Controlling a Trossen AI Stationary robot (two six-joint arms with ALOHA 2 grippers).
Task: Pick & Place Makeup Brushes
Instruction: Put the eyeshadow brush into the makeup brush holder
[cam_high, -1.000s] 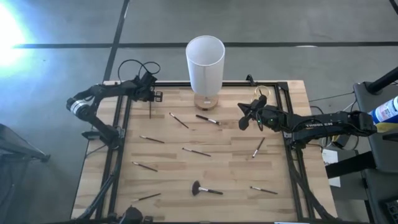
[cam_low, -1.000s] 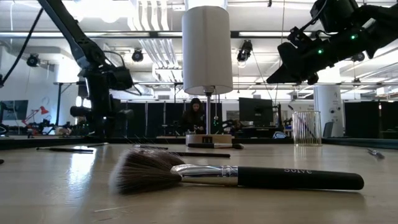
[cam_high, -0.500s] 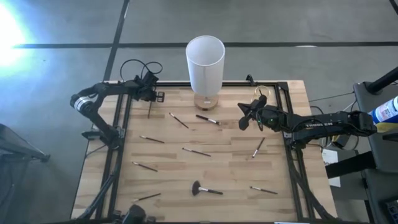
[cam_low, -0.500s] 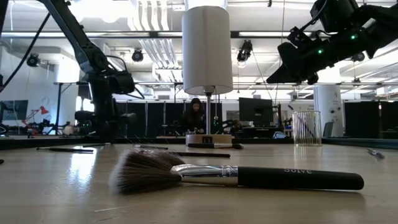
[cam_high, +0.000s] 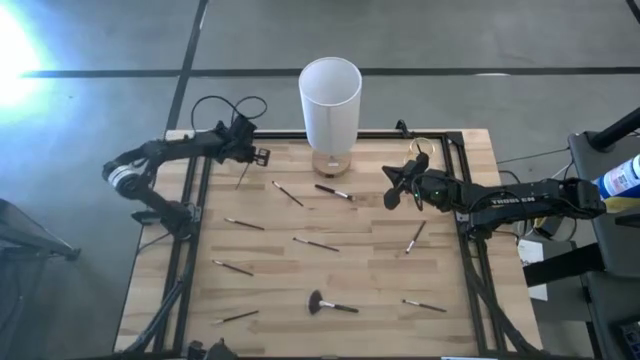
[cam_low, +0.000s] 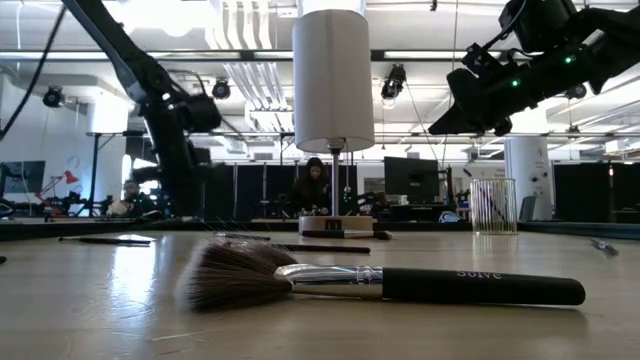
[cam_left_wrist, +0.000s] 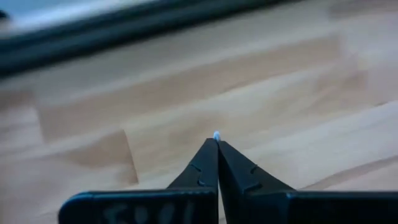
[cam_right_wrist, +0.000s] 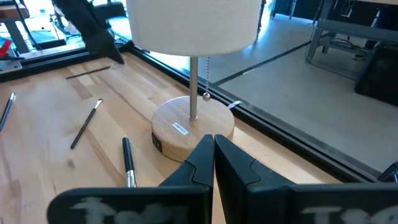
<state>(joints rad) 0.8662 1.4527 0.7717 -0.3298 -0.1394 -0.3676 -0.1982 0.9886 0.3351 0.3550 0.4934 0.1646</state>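
Left fingers: the left gripper (cam_high: 246, 158) had its fingers closed tip to tip at the far left edge of the surface (cam_high: 370, 315). A tiny pale end showed between the tips in the left wrist view, so I judged them pinched on the thin brush (cam_high: 238, 179).
Held brush, place: it ran out from under the left fingers towards the near side of the surface, just inside the black frame (cam_high: 190, 215).
Held brush, axis: long axis ran roughly far to near, leaning a little outward at its near end. Which end carried the bristles could not be told.
Right fingers: the right gripper (cam_high: 392, 190) hung above the surface with fingers closed on nothing, the lamp (cam_high: 330, 100) just ahead of them.
Other brushes: scattered flat on the surface, well apart from both pairs of fingers. The fluffy brush (cam_low: 380, 284) lay towards the near edge.
Step in hand: lifting the pinched brush clear, by my reading.
Doing it well: raise straight and slowly. An end pinch lets a thin handle swing or slip, so check it hangs steady before carrying.
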